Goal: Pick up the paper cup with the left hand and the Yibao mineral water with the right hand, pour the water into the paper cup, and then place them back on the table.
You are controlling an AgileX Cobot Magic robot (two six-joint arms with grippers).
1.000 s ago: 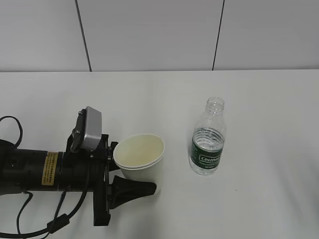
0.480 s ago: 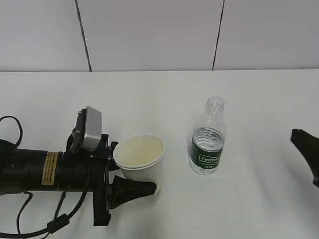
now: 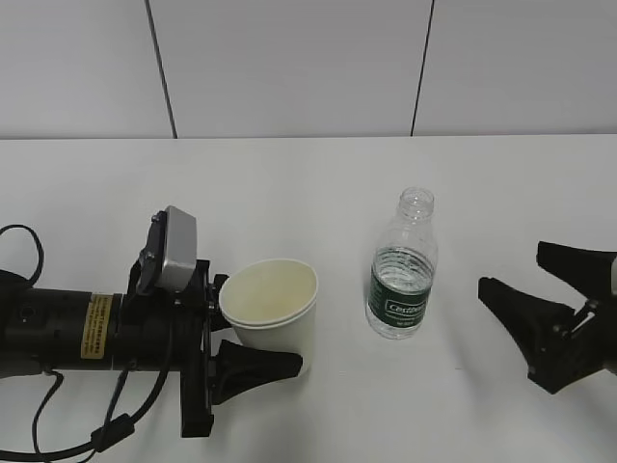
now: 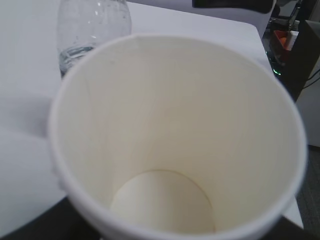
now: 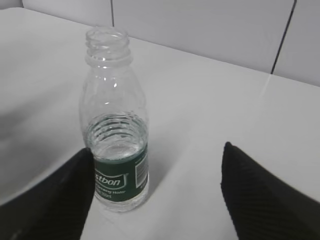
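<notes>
The paper cup (image 3: 270,307) stands empty at the front left of the table (image 3: 289,183) and fills the left wrist view (image 4: 175,125). My left gripper (image 3: 262,340) is shut on the cup; one finger (image 3: 255,369) shows in front of it and the other is hidden behind. The Yibao mineral water (image 3: 402,270) stands upright and uncapped to the right of the cup, partly filled. My right gripper (image 3: 509,265) is open, right of the bottle and apart from it. In the right wrist view the bottle (image 5: 116,150) stands beside the left finger (image 5: 70,195) of the gripper (image 5: 156,152).
A white panelled wall (image 3: 289,68) runs behind the table. Black cables (image 3: 39,424) trail from the left arm at the front left. Dark equipment (image 4: 300,55) stands beyond the table edge in the left wrist view.
My right gripper has come in from the right edge and moved left toward the bottle, jaws open. The left arm, cup and bottle have not moved.
</notes>
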